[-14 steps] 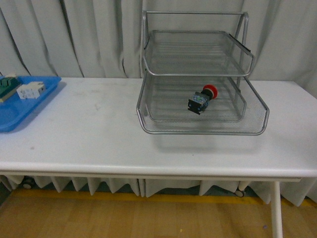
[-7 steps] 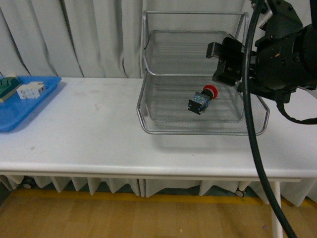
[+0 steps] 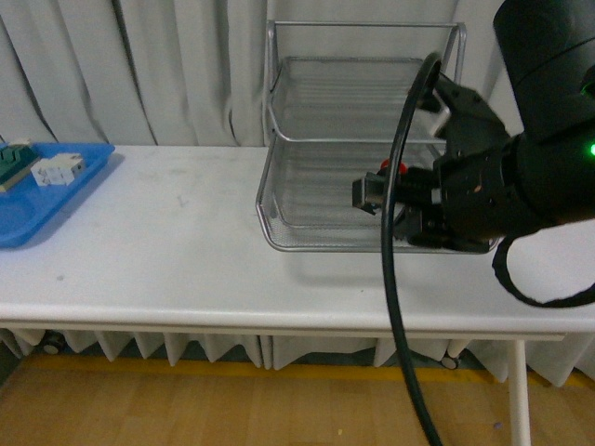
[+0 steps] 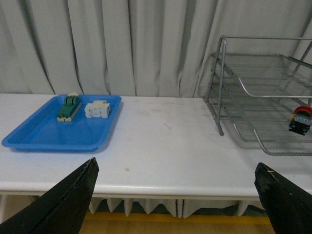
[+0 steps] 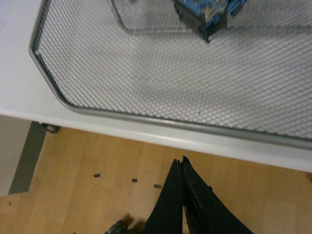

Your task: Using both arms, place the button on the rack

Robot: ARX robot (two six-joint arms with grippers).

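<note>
The button (image 3: 369, 192), black-bodied with a red cap, lies on its side in the lowest tier of the silver wire-mesh rack (image 3: 279, 243) on the white table. It also shows in the left wrist view (image 4: 300, 119) and in the right wrist view (image 5: 207, 12). My right arm (image 3: 493, 186) hangs in front of the rack's right side and hides part of the red cap. My right gripper (image 5: 181, 163) is shut and empty, out past the table's front edge, over the floor. My left gripper (image 4: 175, 163) is open and empty, well back from the table, and not in the front view.
A flat blue tray (image 3: 37, 204) at the table's left edge holds a white block (image 3: 58, 169) and a green-and-cream block (image 3: 17, 160). A black cable (image 3: 392, 297) hangs down in front of the rack. Grey curtains stand behind the table.
My right arm has come in from the upper right, then moved down and closer to the camera, now covering the rack's right front. The button has not moved.
</note>
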